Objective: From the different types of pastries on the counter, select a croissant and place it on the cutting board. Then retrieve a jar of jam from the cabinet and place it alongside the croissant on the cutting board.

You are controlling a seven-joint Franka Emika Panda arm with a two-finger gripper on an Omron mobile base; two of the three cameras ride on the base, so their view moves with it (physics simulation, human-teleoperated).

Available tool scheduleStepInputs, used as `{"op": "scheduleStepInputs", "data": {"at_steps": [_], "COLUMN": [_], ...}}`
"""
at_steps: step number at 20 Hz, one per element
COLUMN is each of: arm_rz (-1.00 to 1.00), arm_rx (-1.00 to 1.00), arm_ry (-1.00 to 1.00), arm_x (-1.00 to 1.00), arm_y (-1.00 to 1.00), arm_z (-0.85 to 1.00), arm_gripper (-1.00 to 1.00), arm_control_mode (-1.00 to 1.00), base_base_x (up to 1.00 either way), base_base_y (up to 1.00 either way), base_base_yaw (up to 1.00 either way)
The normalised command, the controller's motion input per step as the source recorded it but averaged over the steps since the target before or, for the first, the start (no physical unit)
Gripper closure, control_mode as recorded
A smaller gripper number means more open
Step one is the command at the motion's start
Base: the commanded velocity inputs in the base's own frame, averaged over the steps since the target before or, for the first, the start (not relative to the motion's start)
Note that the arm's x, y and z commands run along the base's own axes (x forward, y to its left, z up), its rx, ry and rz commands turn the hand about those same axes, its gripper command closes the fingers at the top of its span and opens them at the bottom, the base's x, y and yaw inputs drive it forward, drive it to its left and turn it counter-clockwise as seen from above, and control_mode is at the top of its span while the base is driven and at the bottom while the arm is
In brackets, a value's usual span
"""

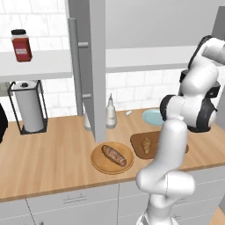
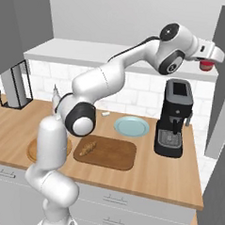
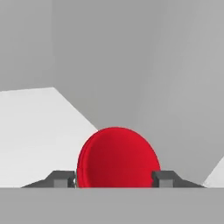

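both fingertips (image 3: 65, 178) touch sides of jam jar (image 3: 117, 157) on cabinet shelf (image 3: 35, 135); gripper (image 3: 116, 179) clamping it.

Glossy white rounded arm (image 2: 102, 80) — dark joint bands, dark-fingered claw (image 3: 116, 178)

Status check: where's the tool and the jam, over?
Tool up at the cabinet shelf, fingers either side of the jam jar. Croissant on the cutting board. Nothing blocking the board.
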Motion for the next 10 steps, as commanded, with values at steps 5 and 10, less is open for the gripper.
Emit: {"op": "scheduleStepInputs", "data": {"at_steps": [5, 10], "arm_rz": [-0.04, -0.03], "arm_rx": [0.03, 0.0], "arm_ry": [-0.09, -0.13], "arm_x": [-0.17, -0.62], "arm_y": [-0.08, 0.37], "arm_z": [-0.08, 0.16], "arm_gripper": [1.0, 1.0], "arm_control_mode": [-1.0, -1.0], "base_base_x": [0.0, 0.0], "base_base_y": [0.0, 0.0], "base_base_yaw": [0.0, 0.0]}}
